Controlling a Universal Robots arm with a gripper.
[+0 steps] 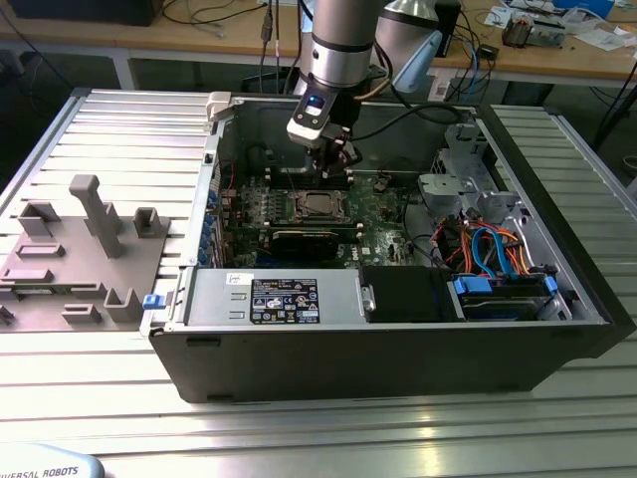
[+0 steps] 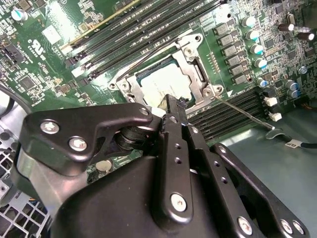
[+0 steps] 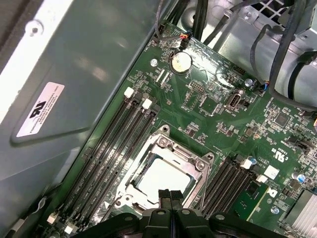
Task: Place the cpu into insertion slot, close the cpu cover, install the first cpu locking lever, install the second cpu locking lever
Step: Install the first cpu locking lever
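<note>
Inside the open computer case (image 1: 398, 349), past the power supply (image 1: 269, 299) along its near wall, the cpu (image 3: 163, 177) lies in the insertion slot (image 1: 317, 206) in the middle of the green circuit board (image 3: 218, 114). The cpu cover (image 3: 187, 157) is folded flat around it. A thin wire lever (image 2: 242, 113) pokes out from one cover corner. Just over the cpu's far edge hangs the gripper (image 3: 170, 194), fingers pinched together on nothing.

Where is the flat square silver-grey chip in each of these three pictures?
Exterior view: the flat square silver-grey cpu lies mid-board in the open case, under the black gripper.
First wrist view: the cpu lies just beyond the gripper.
Second wrist view: the cpu lies just beyond the gripper.
Shared landmark: the gripper.
</note>
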